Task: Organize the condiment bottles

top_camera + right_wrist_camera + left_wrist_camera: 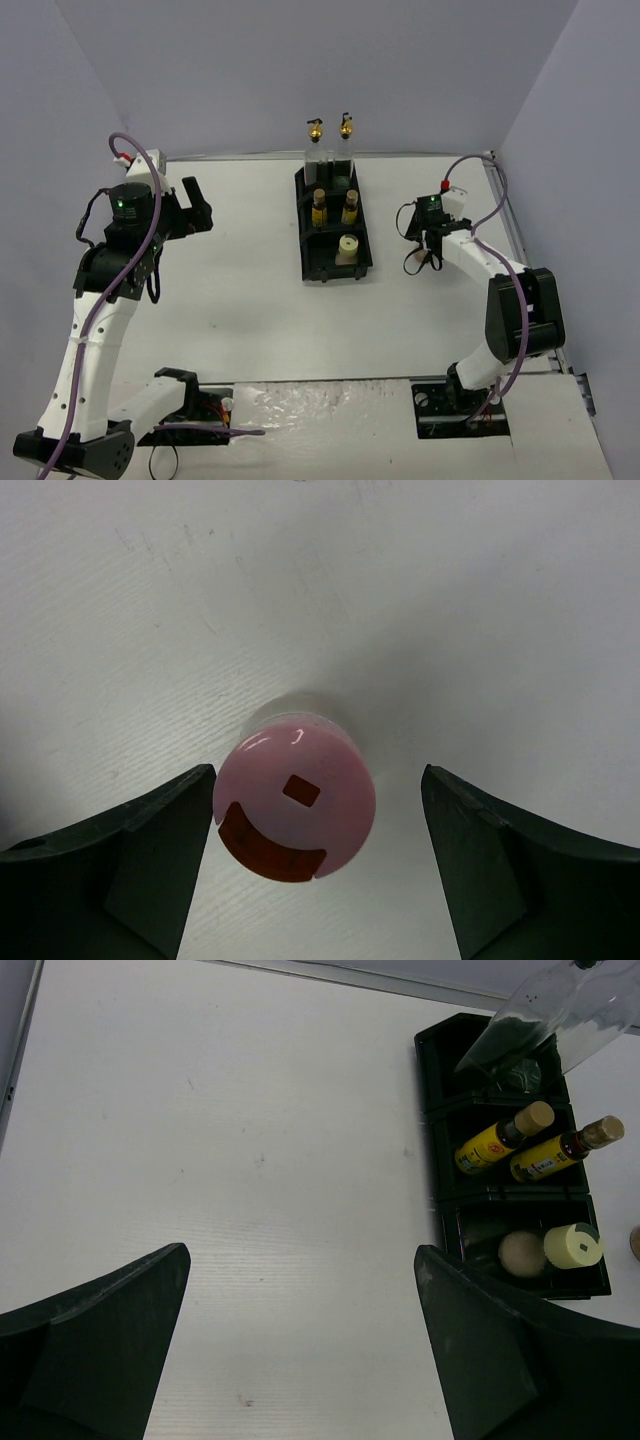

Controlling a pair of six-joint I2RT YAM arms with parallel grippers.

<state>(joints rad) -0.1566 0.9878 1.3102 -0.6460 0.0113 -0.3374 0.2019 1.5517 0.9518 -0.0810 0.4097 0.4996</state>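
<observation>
Right gripper, fingers spread, straddles the upright pink-capped bottle on the table, right of the tray. Left gripper hangs spread, left of it. Tray holds clear bottles farthest, amber bottles midway, cream bottle nearest.

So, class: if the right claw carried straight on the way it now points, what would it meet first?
Most likely the pink-capped bottle, standing on the table right under the open right claw, between its fingers. How far below the claw the cap sits is unclear.
</observation>
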